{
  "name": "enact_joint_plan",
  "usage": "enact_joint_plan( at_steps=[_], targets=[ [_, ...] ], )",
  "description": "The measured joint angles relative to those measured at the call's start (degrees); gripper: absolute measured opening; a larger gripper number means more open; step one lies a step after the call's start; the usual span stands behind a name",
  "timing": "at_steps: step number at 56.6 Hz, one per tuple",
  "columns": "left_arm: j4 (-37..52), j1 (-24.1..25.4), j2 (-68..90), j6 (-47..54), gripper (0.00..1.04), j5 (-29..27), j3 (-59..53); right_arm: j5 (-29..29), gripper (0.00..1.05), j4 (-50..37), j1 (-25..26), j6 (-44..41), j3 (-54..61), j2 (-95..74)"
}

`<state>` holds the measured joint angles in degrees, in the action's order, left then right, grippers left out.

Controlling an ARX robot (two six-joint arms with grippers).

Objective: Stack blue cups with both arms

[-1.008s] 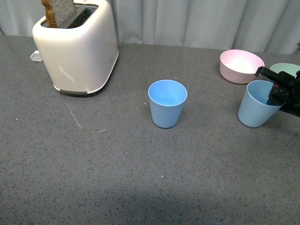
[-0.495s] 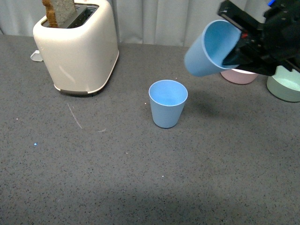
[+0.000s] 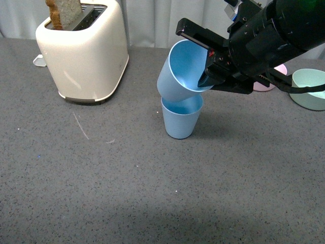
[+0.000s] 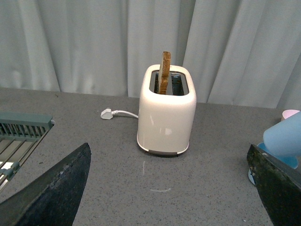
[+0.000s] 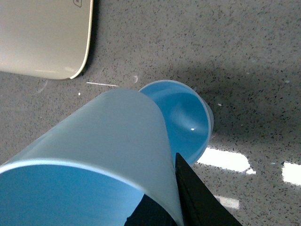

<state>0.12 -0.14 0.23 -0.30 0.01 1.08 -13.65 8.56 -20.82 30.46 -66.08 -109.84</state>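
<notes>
One blue cup [image 3: 180,122] stands upright at the table's middle. Directly above it, the other blue cup [image 3: 177,76] hangs tilted, mouth toward the right, its base at the standing cup's rim. My right gripper [image 3: 203,56] is shut on the tilted cup's wall, one finger inside and one outside. In the right wrist view the held cup [image 5: 103,136] fills the lower left of the frame, pinched by the right gripper [image 5: 171,207], with the standing cup [image 5: 186,122] just beyond its base. My left gripper [image 4: 167,188] is open and holds nothing; both the held cup [image 4: 284,136] and the standing cup [image 4: 287,161] sit past one finger.
A cream toaster [image 3: 84,51] holding a bread slice [image 3: 63,10] stands at the back left. A pink bowl [image 3: 278,71], mostly behind the right arm, and a pale green bowl [image 3: 310,89] sit at the far right. The left wrist view shows a plug [image 4: 107,113] and a rack [image 4: 21,136].
My right gripper lifted its blue cup off the table at the far right, carried it left and tilted it over the standing cup. The standing cup has not moved.
</notes>
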Motion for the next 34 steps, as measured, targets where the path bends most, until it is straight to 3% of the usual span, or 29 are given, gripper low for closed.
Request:
enact_joint_plan(
  at_steps=[23, 34],
  targets=[
    [0.0, 0.0, 0.0, 0.0, 0.98, 0.0, 0.0, 1.11, 0.02, 1.18, -0.31, -0.28, -0.7, -0.52],
    [0.0, -0.02, 0.0, 0.0, 0.98, 0.0, 0.0, 1.97, 0.46, 0.98, -0.11, -0.31, -0.77, -0.52]
  ],
)
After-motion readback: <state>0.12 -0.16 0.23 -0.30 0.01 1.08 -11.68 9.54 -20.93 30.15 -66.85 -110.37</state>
